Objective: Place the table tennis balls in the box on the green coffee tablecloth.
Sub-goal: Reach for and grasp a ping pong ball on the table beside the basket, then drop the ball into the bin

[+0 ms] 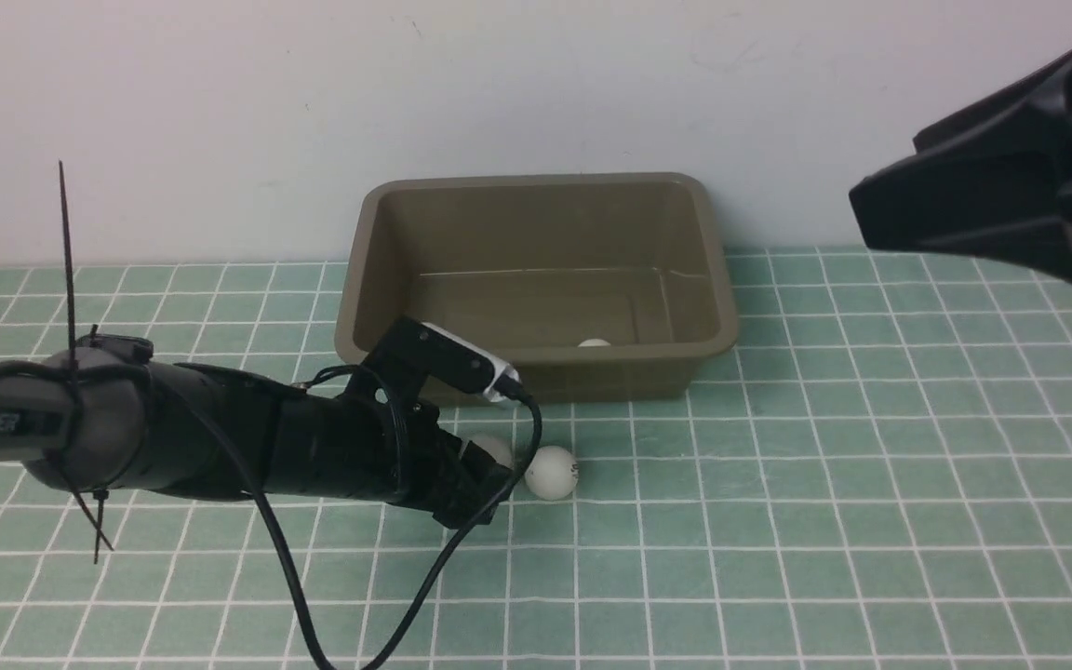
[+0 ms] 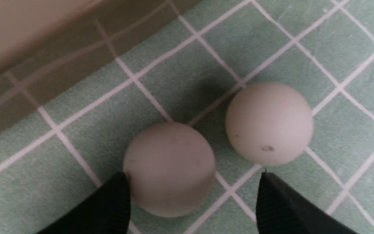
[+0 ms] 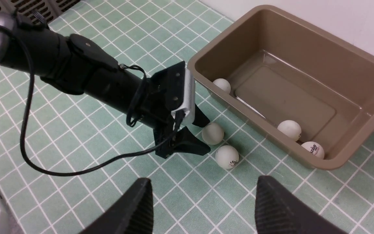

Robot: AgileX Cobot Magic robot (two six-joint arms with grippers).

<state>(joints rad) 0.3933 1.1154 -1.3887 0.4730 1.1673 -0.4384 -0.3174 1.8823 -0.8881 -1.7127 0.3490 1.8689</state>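
Observation:
Two table tennis balls lie on the green coffee tablecloth just in front of the box. One ball sits between the fingers of my open left gripper, close against one finger and apart from the other. The second ball lies just beyond the fingertips, free. In the right wrist view three more balls rest inside the box: one in a near corner, two together along the wall. My right gripper hangs open and empty high above the cloth.
The box stands against the white wall. My left arm stretches low across the cloth from the left, its cable looping toward the front edge. The right gripper hovers at the upper right.

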